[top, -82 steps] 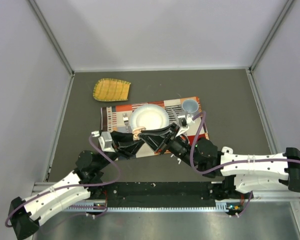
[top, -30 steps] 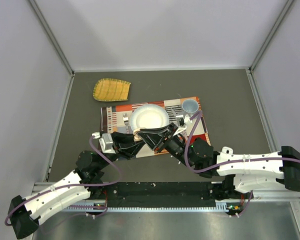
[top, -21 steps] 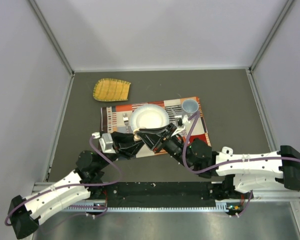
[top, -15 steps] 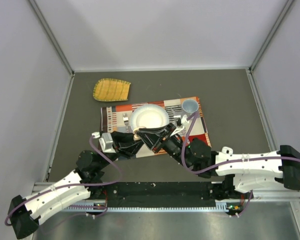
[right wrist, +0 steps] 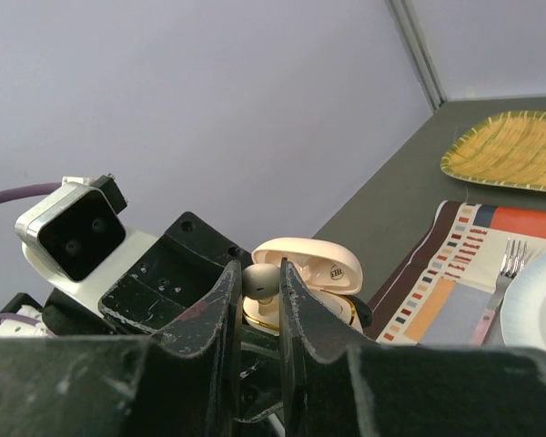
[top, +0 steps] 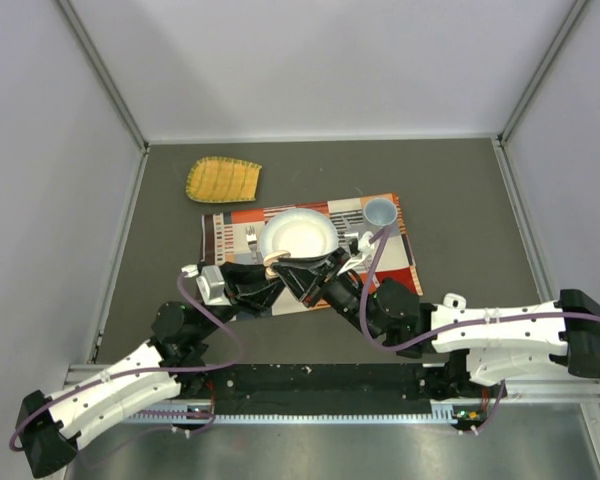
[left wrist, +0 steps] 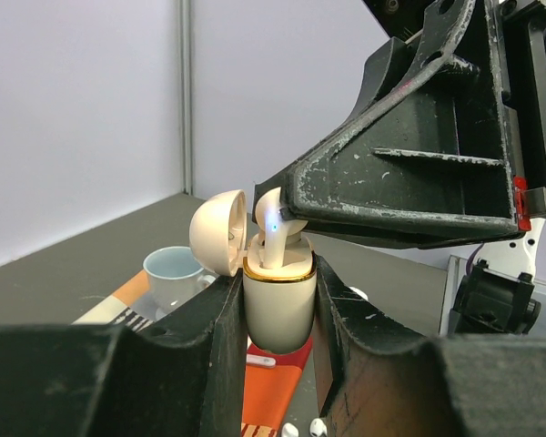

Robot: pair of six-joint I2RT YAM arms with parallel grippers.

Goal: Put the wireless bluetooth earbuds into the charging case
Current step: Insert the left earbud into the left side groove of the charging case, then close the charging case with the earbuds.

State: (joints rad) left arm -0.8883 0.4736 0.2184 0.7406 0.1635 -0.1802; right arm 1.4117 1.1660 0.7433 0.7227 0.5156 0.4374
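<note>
My left gripper (left wrist: 279, 293) is shut on the cream charging case (left wrist: 278, 308), which has a gold rim, stands upright and has its lid (left wrist: 216, 231) open. My right gripper (right wrist: 260, 273) is shut on a white earbud (right wrist: 260, 279). It holds the earbud in the case's opening, stem down, with a blue light showing on it (left wrist: 273, 228). The open case (right wrist: 314, 270) lies just behind my right fingers. In the top view both grippers (top: 264, 273) (top: 300, 272) meet at the case (top: 273, 263), over the plate's near left edge. A second earbud cannot be made out.
A patterned placemat (top: 405, 262) carries a white plate (top: 298, 237), a fork (top: 251, 240) and a pale blue cup (top: 380, 212). A yellow woven dish (top: 223, 179) lies at the back left. Small white pieces (left wrist: 296, 428) lie on the table below the case.
My right arm has moved left, bringing the earbud over the case and into its opening. My left gripper has kept the case almost still.
</note>
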